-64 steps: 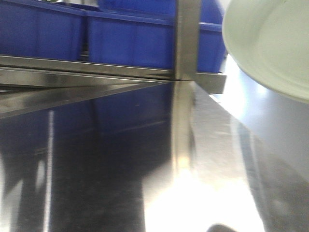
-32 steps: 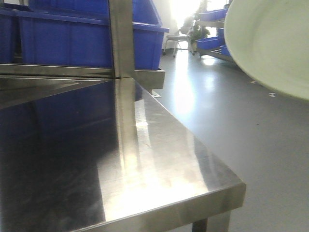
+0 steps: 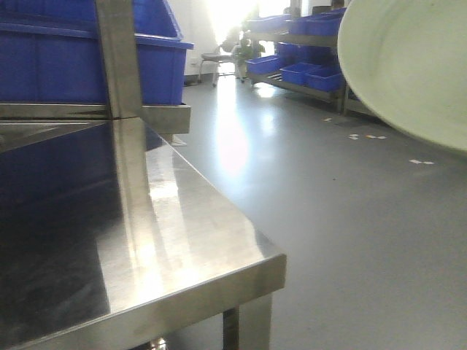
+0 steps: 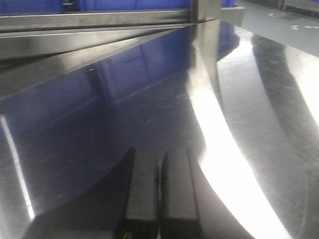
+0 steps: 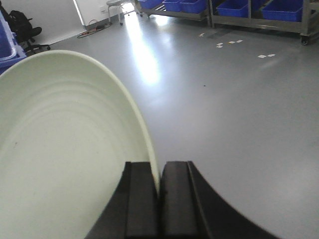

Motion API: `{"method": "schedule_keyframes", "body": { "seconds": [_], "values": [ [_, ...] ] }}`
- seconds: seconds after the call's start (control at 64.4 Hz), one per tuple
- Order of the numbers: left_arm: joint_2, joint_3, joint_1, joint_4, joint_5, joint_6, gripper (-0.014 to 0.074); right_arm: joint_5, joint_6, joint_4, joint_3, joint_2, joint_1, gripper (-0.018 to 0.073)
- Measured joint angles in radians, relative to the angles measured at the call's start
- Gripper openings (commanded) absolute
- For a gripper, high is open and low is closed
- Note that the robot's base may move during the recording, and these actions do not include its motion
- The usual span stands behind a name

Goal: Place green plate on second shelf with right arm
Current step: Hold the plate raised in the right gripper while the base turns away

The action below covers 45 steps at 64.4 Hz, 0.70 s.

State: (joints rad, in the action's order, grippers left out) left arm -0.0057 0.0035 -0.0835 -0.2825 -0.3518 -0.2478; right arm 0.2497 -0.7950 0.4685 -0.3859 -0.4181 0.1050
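Note:
The green plate (image 5: pixel 65 164) is pale sage with faint rings and fills the left of the right wrist view. My right gripper (image 5: pixel 159 167) is shut on its rim, one finger on each side, and holds it up in the air over the grey floor. In the front view the green plate (image 3: pixel 408 65) hangs at the upper right, off to the right of the steel table (image 3: pixel 146 240). My left gripper (image 4: pixel 159 159) is shut with nothing in it, low over the steel table top (image 4: pixel 149 99). The second shelf cannot be told apart here.
A steel shelf rail (image 3: pixel 73 113) with an upright post (image 3: pixel 117 58) stands at the table's back, with blue bins (image 3: pixel 66 51) on it. The table's right corner (image 3: pixel 273 262) drops to open grey floor (image 3: pixel 350 219). More racks of blue bins (image 3: pixel 299 69) stand far off.
The front view has swung to the right: the post and blue bins slid left, and the table's corner and the open floor came into view. The plate stays at the upper right.

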Motion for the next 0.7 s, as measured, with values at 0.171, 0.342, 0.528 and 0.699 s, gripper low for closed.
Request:
{"method": "schedule_keyframes", "body": {
  "seconds": [0.171,0.342,0.528,0.699],
  "values": [
    [0.0,0.0,0.0,0.0,0.0,0.0,0.0125,0.0,0.0,0.0,0.0,0.0,0.0,0.0056],
    [0.0,0.0,0.0,0.0,0.0,0.0,0.0125,0.0,0.0,0.0,0.0,0.0,0.0,0.0056],
    [0.0,0.0,0.0,0.0,0.0,0.0,0.0125,0.0,0.0,0.0,0.0,0.0,0.0,0.0056],
    [0.0,0.0,0.0,0.0,0.0,0.0,0.0125,0.0,0.0,0.0,0.0,0.0,0.0,0.0056]
  ]
}}
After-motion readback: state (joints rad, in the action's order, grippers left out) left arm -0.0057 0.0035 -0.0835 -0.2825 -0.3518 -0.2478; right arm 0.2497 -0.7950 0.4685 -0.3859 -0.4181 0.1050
